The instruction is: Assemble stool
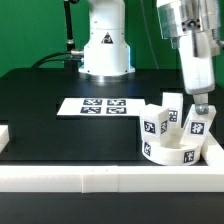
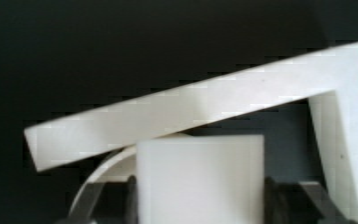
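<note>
Seat [image 1: 170,152] sat wedged into the rail [image 1: 214,150] corner at 4 o'clock, probably so it couldn't spin. Gripper [image 1: 201,110] pinched a leg [image 1: 197,122] upright over it, two legs already standing in sockets.

The white round seat disc [image 1: 171,150] lies flat in the corner of the border rails. Two blocky tagged legs [image 1: 155,122] [image 1: 173,108] stand upright on it; a third leg [image 1: 197,124] leans slightly at its edge.
</note>
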Controlling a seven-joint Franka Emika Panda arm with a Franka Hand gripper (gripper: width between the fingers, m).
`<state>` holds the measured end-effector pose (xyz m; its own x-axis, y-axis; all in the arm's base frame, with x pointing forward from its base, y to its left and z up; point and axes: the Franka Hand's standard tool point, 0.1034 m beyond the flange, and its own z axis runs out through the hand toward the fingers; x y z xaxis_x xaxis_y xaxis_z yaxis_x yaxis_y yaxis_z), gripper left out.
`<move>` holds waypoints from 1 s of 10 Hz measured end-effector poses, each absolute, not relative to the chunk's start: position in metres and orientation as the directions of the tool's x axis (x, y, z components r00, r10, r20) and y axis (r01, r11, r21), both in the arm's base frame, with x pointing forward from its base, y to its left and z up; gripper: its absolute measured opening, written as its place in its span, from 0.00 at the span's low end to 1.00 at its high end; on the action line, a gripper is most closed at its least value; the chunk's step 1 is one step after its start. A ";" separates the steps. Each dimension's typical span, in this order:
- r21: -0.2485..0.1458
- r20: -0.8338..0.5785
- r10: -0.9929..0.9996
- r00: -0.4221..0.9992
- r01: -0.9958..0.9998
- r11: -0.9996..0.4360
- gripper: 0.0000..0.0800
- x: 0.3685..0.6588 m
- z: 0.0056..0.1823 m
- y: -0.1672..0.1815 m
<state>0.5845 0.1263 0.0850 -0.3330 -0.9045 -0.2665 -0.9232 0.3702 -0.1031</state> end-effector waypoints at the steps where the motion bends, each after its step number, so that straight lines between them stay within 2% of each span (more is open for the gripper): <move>1: -0.078 -0.279 -0.870 -0.407 -0.893 0.443 0.41 0.584 0.085 0.128; 4: -0.011 -0.311 -0.712 -0.630 -0.747 0.665 0.41 0.586 0.086 0.125; 7: 0.008 -0.351 -0.593 -0.725 -0.635 0.772 0.41 0.584 0.085 0.123; 10: 0.027 -0.368 -0.543 -0.755 -0.593 0.805 0.41 0.583 0.086 0.121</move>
